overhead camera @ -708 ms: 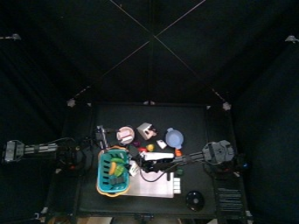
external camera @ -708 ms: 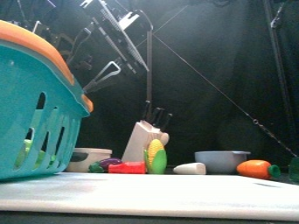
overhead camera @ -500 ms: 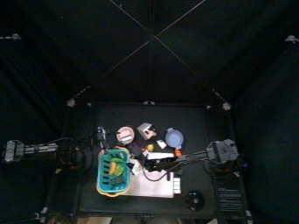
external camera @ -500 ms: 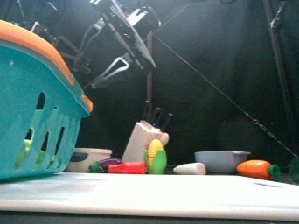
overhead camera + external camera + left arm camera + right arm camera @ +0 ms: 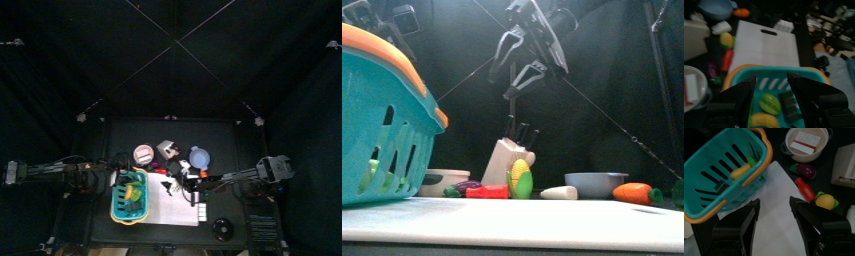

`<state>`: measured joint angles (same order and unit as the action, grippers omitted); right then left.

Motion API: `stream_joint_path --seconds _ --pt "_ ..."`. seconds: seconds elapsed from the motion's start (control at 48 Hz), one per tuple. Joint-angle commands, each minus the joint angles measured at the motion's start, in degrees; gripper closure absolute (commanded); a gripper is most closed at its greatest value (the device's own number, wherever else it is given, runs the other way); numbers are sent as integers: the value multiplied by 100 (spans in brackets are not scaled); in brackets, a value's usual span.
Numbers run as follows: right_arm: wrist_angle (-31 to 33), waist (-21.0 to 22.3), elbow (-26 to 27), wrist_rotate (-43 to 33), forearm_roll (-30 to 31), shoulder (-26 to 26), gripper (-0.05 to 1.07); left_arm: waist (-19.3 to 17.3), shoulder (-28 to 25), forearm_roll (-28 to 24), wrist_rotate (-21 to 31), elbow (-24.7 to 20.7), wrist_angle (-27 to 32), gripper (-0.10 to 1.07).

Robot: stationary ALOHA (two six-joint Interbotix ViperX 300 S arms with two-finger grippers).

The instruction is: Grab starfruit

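Observation:
The teal basket [image 5: 747,82] with an orange rim holds a yellow-green fruit [image 5: 769,103] that I take for the starfruit, beside a yellow piece [image 5: 764,120] and a dark object. My left gripper [image 5: 769,82] hangs open right above the basket's inside, touching nothing. In the right wrist view the basket [image 5: 724,173] shows a yellow fruit [image 5: 741,171] through its open top. My right gripper [image 5: 774,203] is open and empty over the white cutting board [image 5: 774,225], beside the basket. In the front view it hangs high [image 5: 520,62].
Behind the board [image 5: 174,205] lie a corn cob [image 5: 520,181], a red bottle [image 5: 804,189], an eggplant [image 5: 804,170], a white bowl [image 5: 804,140], a knife block [image 5: 504,160], a grey bowl [image 5: 595,183] and a carrot [image 5: 633,193]. The basket [image 5: 382,120] stands at the front left.
My right gripper has drawn back from the basket toward the middle. My left arm has shifted over the basket. Nothing was taken hold of.

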<state>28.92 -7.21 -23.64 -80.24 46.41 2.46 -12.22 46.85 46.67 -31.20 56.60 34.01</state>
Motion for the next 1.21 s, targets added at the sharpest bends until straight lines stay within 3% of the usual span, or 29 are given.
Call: stream_joint_path --seconds 0.0,0.083,0.208,0.458,0.646,0.812,1.0,1.188 --pt "-18 62 -114 -9 18 325 17 -70 -26 167 290 -404 475 9" --pt "-18 62 -316 -9 26 448 17 -185 -26 158 835 -606 686 9" --pt "-18 70 -580 -9 26 677 17 -457 -26 -132 2109 -765 888 9" --pt "-18 123 -1072 -18 53 1090 17 -519 -158 -1723 4904 -642 1310 9" --pt "-18 211 -1318 -18 53 1204 17 9 -185 -2918 6838 -633 1310 9" --pt "-26 290 -1406 -18 53 1195 17 853 -536 -3691 8253 -642 1433 9" --pt "-53 352 -1397 -18 53 1169 17 1485 -1090 -4289 9141 -879 1556 9" --pt "-53 352 -1424 -9 97 1160 17 1696 -1512 -4474 9712 -923 1608 9"
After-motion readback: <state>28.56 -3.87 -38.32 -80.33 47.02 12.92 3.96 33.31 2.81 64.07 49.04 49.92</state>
